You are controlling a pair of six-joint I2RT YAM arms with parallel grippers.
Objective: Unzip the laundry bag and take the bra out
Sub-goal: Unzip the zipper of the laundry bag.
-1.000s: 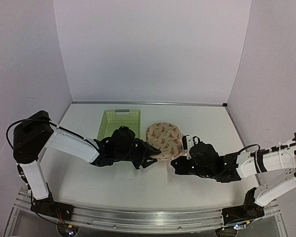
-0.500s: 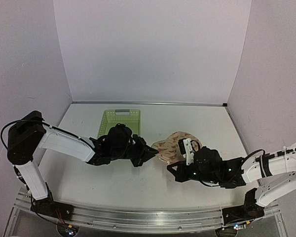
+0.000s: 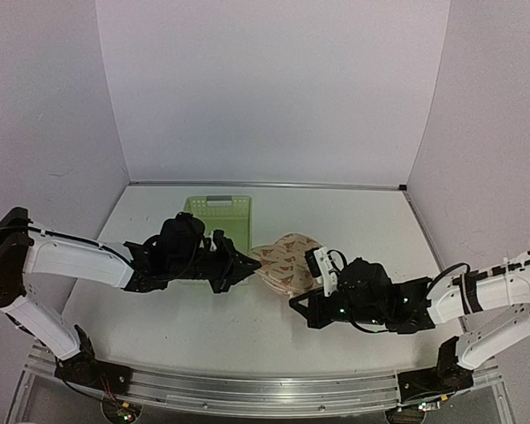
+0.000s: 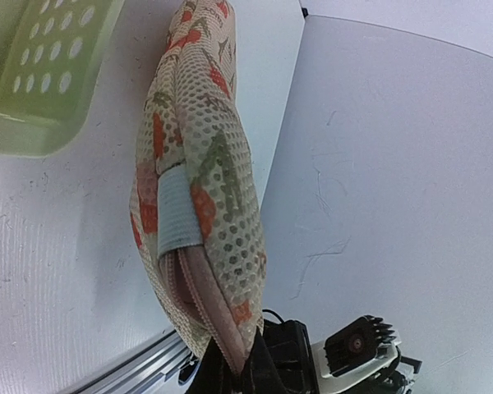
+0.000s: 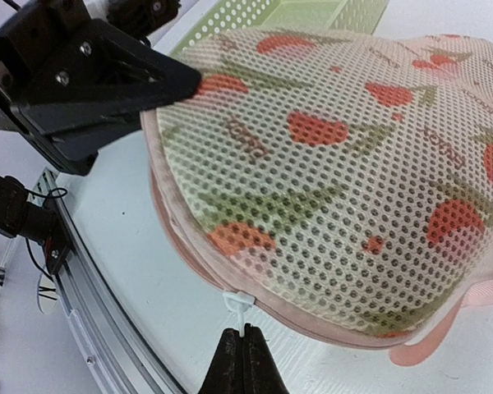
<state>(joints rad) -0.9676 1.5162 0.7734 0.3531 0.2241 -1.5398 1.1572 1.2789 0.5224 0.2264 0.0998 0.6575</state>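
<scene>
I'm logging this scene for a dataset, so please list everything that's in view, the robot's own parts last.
laundry bag: one, cream mesh with orange-red and green motifs and pink edging, mid-table, held up on edge between the two tools
zip pull: one, white, on the bag's pink rim, at the right tool's tips
basket: one, light green plastic lattice, behind the left tool, left of the bag
table: one, white, under everything
rail: one, silver metal, along the near edge
arms: two, white and black, reaching in from both sides
left tool: black, pinching the bag's left edge
right tool: black, closed on the zip pull
</scene>
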